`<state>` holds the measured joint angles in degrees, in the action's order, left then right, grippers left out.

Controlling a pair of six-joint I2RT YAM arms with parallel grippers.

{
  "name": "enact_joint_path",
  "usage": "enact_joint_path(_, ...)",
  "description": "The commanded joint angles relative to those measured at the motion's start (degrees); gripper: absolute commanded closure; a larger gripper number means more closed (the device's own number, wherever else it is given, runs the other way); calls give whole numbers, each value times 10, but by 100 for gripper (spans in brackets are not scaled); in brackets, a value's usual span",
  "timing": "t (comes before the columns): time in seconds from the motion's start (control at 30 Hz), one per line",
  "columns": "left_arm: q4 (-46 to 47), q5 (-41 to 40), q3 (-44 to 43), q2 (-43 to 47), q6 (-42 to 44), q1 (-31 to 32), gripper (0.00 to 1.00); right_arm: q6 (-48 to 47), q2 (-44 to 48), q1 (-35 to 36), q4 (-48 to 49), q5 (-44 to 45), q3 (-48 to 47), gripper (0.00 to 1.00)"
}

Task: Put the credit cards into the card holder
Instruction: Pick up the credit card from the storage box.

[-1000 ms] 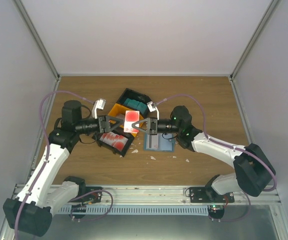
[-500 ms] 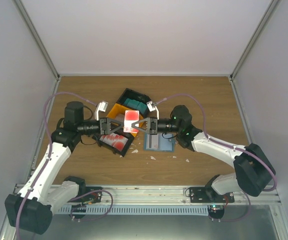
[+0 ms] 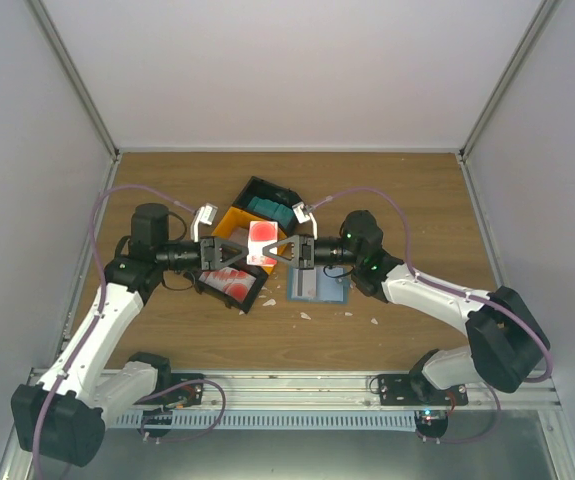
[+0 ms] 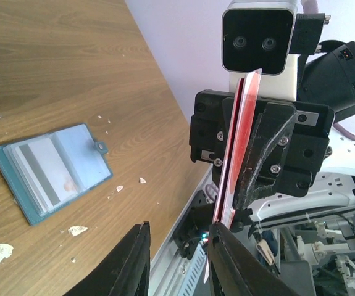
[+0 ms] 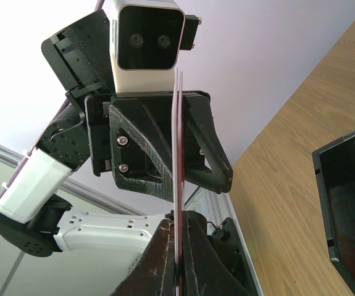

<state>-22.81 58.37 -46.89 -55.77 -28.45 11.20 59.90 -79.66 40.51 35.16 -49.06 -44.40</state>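
Note:
Two credit cards (image 3: 263, 242), white with red marks, are held pressed together flat above the bin. My right gripper (image 3: 276, 251) is shut on them; the right wrist view shows its fingers (image 5: 165, 259) pinching the thin card pair (image 5: 177, 154). My left gripper (image 3: 246, 251) faces it from the other side, open, with its jaws either side of the cards' free edge. In the left wrist view one left finger (image 4: 229, 262) touches the cards (image 4: 239, 142) and the other stands apart. The slate-blue card holder (image 3: 317, 285) lies open on the table, with cards in its pockets (image 4: 50, 169).
A black-and-orange three-compartment bin (image 3: 239, 221) lies under the grippers, with red-marked cards (image 3: 231, 283) in the near compartment and teal ones (image 3: 267, 208) in the far one. Small white scraps (image 3: 305, 316) lie on the wood near the holder. White walls enclose the table.
My left gripper has dipped slightly beside the held cards and its jaws have narrowed around their edge. The right gripper and the cards have stayed in place.

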Motion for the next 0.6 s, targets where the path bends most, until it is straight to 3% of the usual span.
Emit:
enact_joint_path(0.0, 12, -16, 0, 11, 10, -1, 71, -6, -2, 5, 10, 0, -13, 100)
enact_joint_path(0.4, 52, 17, 23, 21, -9, -1, 63, -12, 2, 7, -1, -5, -19, 100)
enact_joint_path(0.57, 31, -1, 16, 9, 5, -1, 77, -8, 4, 8, 14, -10, -15, 100)
